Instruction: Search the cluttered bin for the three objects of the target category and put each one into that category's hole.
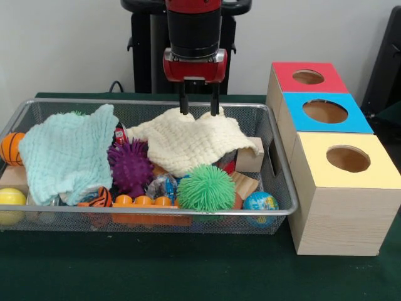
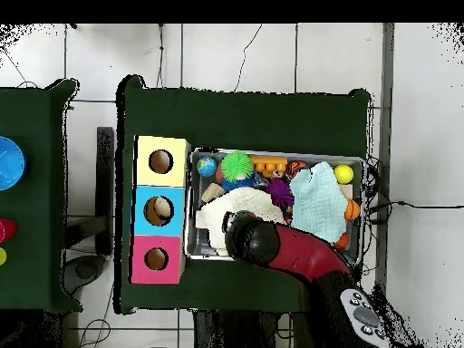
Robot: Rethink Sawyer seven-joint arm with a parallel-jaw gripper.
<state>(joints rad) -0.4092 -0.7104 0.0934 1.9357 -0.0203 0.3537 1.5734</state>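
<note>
The wire mesh bin [image 1: 156,212] [image 2: 276,154] holds a cream cloth [image 1: 194,141] [image 2: 217,213], a mint cloth [image 1: 66,153] [image 2: 317,199], a purple spiky ball [image 1: 130,166], a green spiky ball [image 1: 205,188] [image 2: 237,165], a globe ball [image 1: 260,202], a yellow ball [image 1: 11,197], an orange ball [image 1: 11,147] and orange bricks [image 1: 144,200]. My gripper [image 1: 200,111] hangs open over the cream cloth's far edge, fingertips at the cloth, holding nothing. The arm [image 2: 272,243] hides it in the overhead view. The blue-topped box's hole [image 1: 325,111] [image 2: 159,210] lies between the red and yellow boxes.
The red-topped box [image 1: 307,76] [image 2: 156,259] and the yellow-topped box [image 1: 348,160] [image 2: 161,161] flank the blue one, right of the bin in the front view. Wooden blocks [image 1: 250,160] lie under the cream cloth. A side table [image 2: 27,195] stands at the left overhead.
</note>
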